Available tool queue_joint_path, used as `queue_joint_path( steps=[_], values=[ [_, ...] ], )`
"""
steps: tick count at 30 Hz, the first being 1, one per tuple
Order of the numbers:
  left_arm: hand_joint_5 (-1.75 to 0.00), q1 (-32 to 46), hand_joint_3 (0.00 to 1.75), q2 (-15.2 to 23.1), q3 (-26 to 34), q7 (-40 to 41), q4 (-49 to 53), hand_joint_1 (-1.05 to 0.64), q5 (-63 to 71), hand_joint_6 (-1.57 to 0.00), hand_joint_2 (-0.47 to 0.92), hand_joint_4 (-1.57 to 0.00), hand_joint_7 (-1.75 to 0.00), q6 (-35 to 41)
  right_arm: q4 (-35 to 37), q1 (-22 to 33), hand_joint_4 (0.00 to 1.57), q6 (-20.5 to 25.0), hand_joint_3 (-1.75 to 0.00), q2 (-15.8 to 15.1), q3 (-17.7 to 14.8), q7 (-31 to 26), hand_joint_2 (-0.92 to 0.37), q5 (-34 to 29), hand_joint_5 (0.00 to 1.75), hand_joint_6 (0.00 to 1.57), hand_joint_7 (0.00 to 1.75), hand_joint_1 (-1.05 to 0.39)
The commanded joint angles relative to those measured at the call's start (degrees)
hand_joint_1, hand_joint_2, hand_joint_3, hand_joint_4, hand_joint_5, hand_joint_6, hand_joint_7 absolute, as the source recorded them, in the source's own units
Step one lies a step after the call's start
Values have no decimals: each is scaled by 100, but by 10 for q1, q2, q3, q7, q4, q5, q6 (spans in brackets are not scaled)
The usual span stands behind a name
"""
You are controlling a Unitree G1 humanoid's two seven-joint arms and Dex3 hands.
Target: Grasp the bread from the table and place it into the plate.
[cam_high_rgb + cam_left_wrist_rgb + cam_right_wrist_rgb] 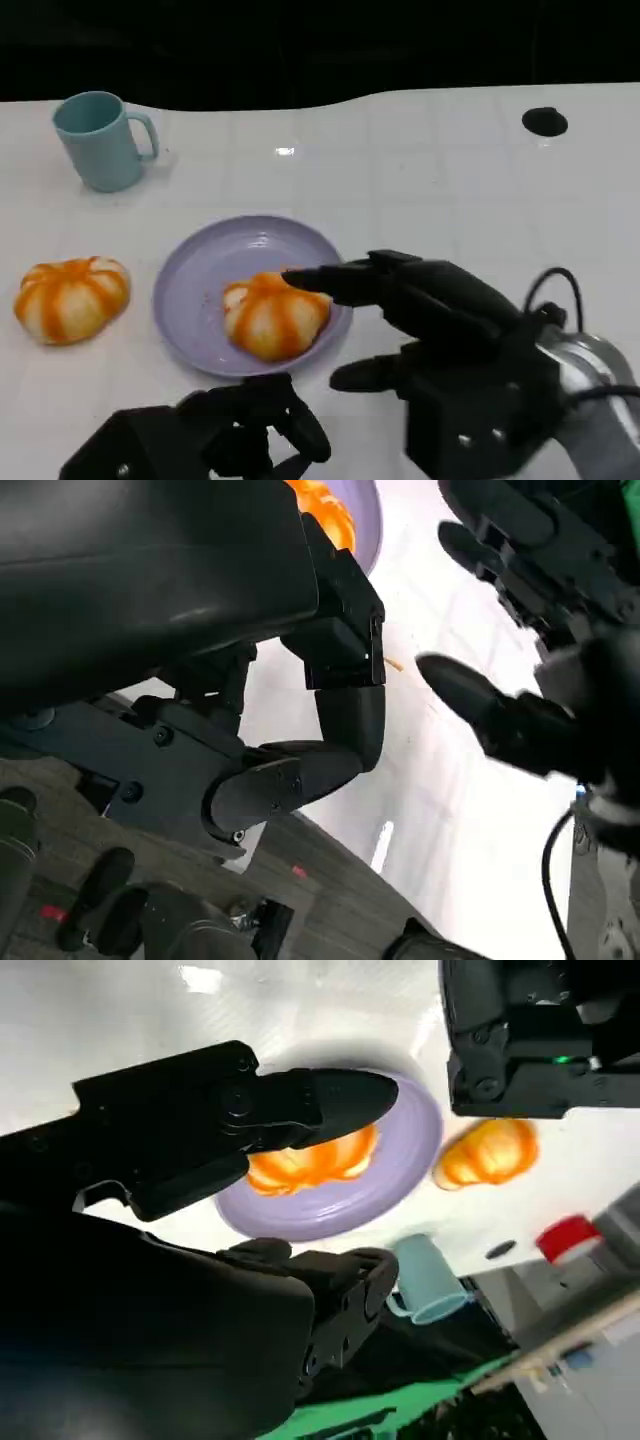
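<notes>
- Right hand point(400, 320): at the near right of the table, fingers spread apart and holding nothing. The upper fingers point(340, 282) reach over the near right part of the plate, their tips just above or at the edge of the bread lying there; contact cannot be told. The thumb lies lower, over bare table beside the plate's rim.
- Left hand point(240, 430): at the near edge of the table, just in front of the plate, fingers curled inward with nothing in them.
- Bread on plate point(275, 315): orange-and-white striped bun, resting in the near right half of the plate.
- Plate point(195, 285): lavender, round, at the table's centre.
- Second bread point(70, 298): same striped pattern, on the table just left of the plate, apart from it.
- Mug point(100, 140): pale teal, upright, at the far left of the table.
- Table point(430, 170): white; a small black round mark point(545, 122) at far right.
- Writing or labels: none readable.
</notes>
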Motion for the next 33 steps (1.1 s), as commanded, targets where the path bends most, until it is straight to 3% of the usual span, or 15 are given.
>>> queue_joint_path(
  steps=[1, 3, 6, 8, 11, 19, 26, 33],
  values=[
    [-175, 0, 78, 6, 7, -1, 11, -34, -3, -60, 78, -70, -147, -12, -24, 65, 51, -46, -17, -16, -53, -33, -91, 48, 81, 69, 23, -35],
    [-175, -1, 78, 7, 8, -1, 14, -34, -3, -60, 79, -68, -147, -12, -31, 93, 63, -56, -20, -14, -73, -49, -89, 64, 104, 82, 34, -24],
    [-175, -2, 77, 9, 9, -3, 17, -34, -2, -60, 79, -67, -147, -15, -31, 123, 74, -84, -75, -14, -97, -63, -63, 92, 126, 81, 72, -10],
    [-175, -3, 75, 9, 10, -3, 18, -35, -3, -60, 79, -66, -146, -13, -28, 143, 76, -110, -94, -15, -114, -75, -57, 108, 153, 82, 102, -7],
    [-175, -4, 73, 10, 11, -3, 18, -35, -3, -60, 80, -64, -145, -12, -28, 161, 79, -137, -107, -20, -130, -90, -52, 106, 172, 81, 120, -7],
    [-175, -5, 71, 9, 12, -4, 20, -35, -3, -60, 81, -66, -144, -16, -77, 230, 83, -139, -133, -40, -174, -106, -34, 86, 170, 83, 129, -9],
    [-175, -6, 70, 8, 13, -5, 18, -35, -7, -61, 82, -66, -144, -10, -111, 282, 85, -141, -135, -37, -205, -130, -30, 64, 173, 84, 134, -3],
    [-175, -4, 69, 10, 19, -6, 18, -35, -9, -61, 82, -65, -144, -13, -108, 307, 84, -136, -140, -28, -212, -162, -26, 40, 174, 81, 140, 3]
  ],
)
